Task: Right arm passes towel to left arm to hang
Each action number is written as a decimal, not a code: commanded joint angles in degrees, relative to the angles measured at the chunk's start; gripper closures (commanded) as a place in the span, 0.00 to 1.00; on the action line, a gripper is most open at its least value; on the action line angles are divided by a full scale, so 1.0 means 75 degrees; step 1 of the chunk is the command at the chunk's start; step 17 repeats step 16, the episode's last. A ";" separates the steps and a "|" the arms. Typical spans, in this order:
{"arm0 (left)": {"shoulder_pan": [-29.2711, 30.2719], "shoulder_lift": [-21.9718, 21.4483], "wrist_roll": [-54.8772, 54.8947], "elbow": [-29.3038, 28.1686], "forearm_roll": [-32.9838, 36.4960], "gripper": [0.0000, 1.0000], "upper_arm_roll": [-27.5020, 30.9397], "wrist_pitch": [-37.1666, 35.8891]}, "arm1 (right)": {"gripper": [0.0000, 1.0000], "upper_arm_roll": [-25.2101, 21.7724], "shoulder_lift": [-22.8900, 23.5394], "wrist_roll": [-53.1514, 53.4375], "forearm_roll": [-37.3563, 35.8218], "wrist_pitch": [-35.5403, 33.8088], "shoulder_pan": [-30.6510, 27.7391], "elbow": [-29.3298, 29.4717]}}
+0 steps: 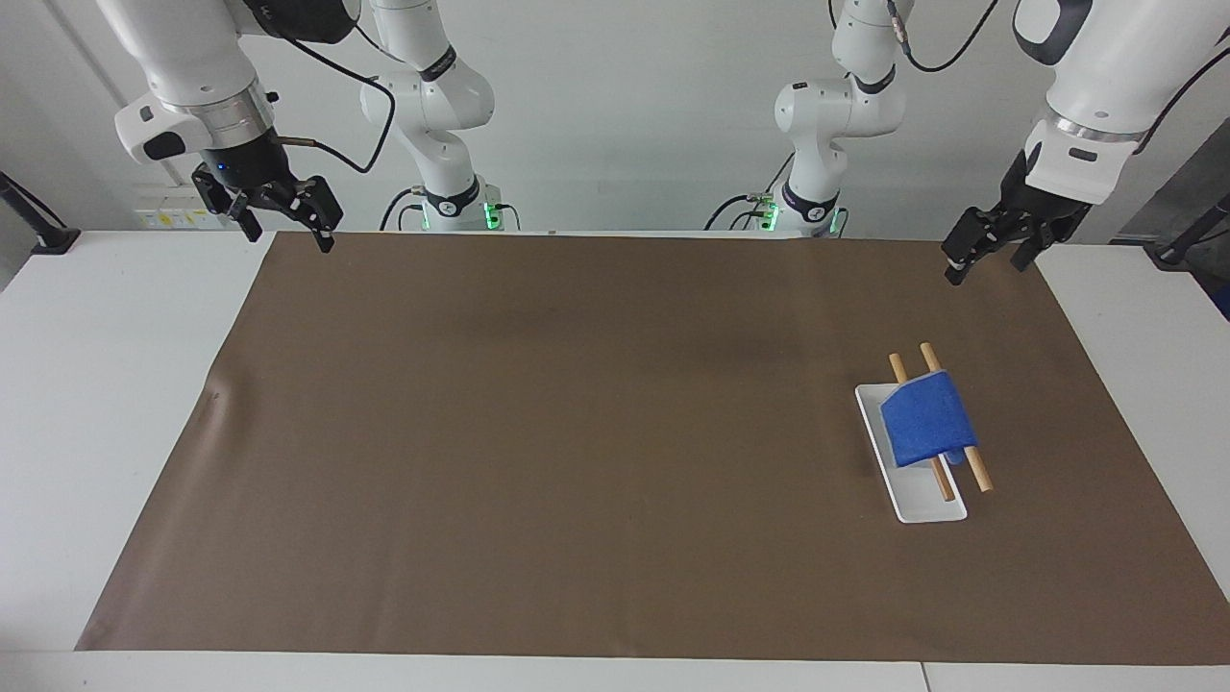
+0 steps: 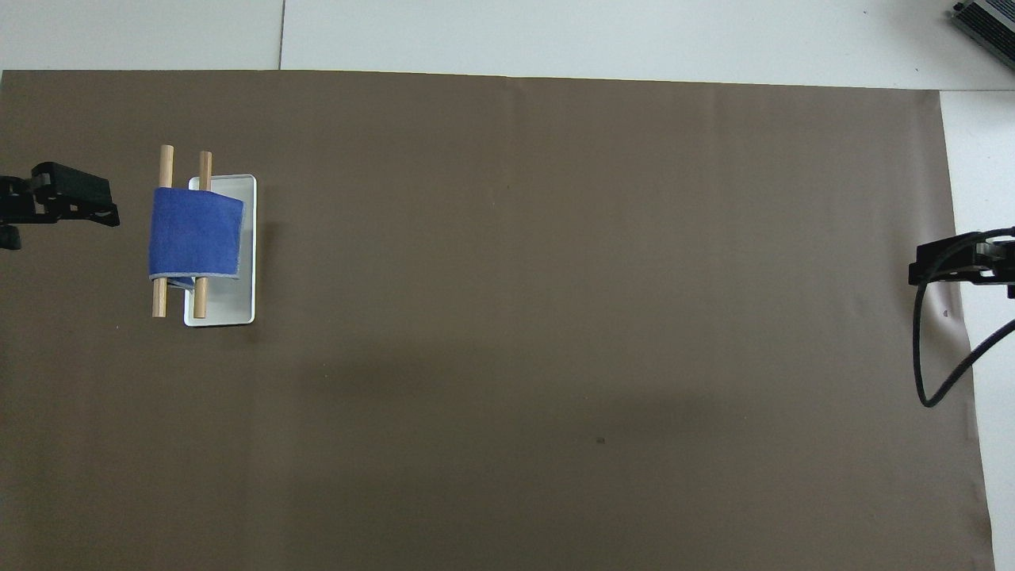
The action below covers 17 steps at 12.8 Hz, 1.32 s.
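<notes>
Both arms raised — left pincer (image 1: pixel 987 256) and right pincer (image 1: pixel 284 227) open

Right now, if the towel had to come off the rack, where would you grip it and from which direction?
Grip the towel at its top span between the two dowels, coming straight down from above. It drapes over both, so that stretch is raised and unsupported; pinching across it probably works best.

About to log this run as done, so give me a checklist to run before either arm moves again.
1. Towel draped over both wooden rods of the rack: ok.
2. Rack's white base flat on the brown mat: ok.
3. Left gripper open, holding nothing: ok.
4. Left gripper up and apart from the towel: ok.
5. Right gripper open and empty, waiting over the right arm's end of the mat: ok.
</notes>
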 commanded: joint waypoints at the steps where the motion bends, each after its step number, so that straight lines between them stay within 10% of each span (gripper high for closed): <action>1: 0.0033 -0.0220 0.0210 -0.0271 -0.0134 0.00 0.0131 0.0139 | 0.00 0.0028 0.0000 0.0017 0.0148 -0.0015 -0.0031 -0.0002; 17: 0.0021 -0.0384 0.1054 -0.0119 -0.0005 0.00 0.0027 -0.0143 | 0.00 0.0028 -0.0024 0.0017 0.0148 -0.0015 -0.0031 -0.0060</action>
